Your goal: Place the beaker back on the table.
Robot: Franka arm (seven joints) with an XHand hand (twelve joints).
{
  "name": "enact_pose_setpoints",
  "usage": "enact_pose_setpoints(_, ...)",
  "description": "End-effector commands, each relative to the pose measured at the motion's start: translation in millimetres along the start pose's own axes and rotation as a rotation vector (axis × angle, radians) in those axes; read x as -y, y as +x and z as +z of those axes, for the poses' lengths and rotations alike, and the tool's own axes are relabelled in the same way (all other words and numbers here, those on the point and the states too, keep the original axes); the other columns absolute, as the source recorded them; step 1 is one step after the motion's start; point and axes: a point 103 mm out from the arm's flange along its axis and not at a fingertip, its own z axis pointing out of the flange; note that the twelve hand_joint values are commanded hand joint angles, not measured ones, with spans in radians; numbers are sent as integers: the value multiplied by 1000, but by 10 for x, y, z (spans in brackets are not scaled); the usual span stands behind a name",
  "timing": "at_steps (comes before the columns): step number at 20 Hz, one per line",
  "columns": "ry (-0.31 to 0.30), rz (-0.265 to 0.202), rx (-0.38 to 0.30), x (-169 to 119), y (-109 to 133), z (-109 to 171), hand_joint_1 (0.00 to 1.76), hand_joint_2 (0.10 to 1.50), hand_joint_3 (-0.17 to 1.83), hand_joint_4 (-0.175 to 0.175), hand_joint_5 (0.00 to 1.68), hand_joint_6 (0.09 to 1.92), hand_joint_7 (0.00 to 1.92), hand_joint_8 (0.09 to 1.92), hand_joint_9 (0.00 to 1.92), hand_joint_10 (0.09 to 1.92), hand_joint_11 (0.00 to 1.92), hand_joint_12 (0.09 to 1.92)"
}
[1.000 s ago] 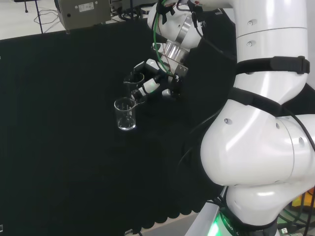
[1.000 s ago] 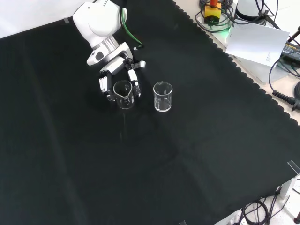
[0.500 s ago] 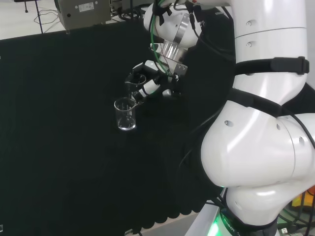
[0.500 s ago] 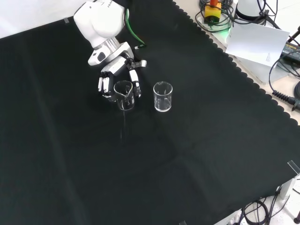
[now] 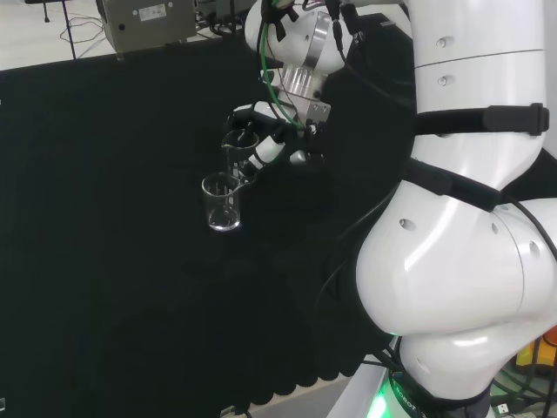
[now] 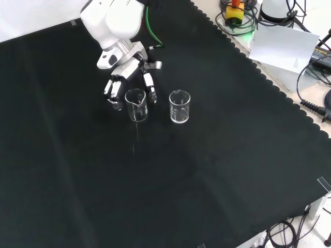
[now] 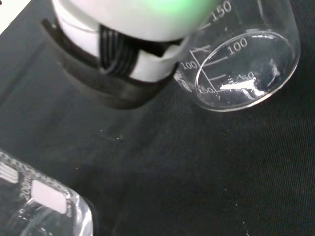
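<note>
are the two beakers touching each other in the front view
No, bare black cloth shows between the beaker by the hand and the other beaker.

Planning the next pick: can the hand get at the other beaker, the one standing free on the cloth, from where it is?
Probably yes. The free beaker stands apart with bare cloth around it, but the hand is around the first beaker and must clear that.

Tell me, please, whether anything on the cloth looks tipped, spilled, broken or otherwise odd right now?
Nothing stands out. Both beakers stand upright on the black cloth: one by the hand, whose fingers are spread around it, the other apart to its right in the front view. No spill or break shows.
</note>
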Motion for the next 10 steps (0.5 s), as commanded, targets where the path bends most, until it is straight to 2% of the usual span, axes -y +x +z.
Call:
enact_pose_setpoints(1,-28,15,21,154,94,-229,996,503,594,-51,348,398,196,739,653,87,90,1422)
enact_pose_setpoints(4,-69,32,36,286,171,-465,971,521,555,-49,365,296,141,721,579,87,25,1442)
enact_pose_setpoints(10,-136,93,78,634,400,-880,945,535,543,-56,360,239,100,702,546,87,1,1459)
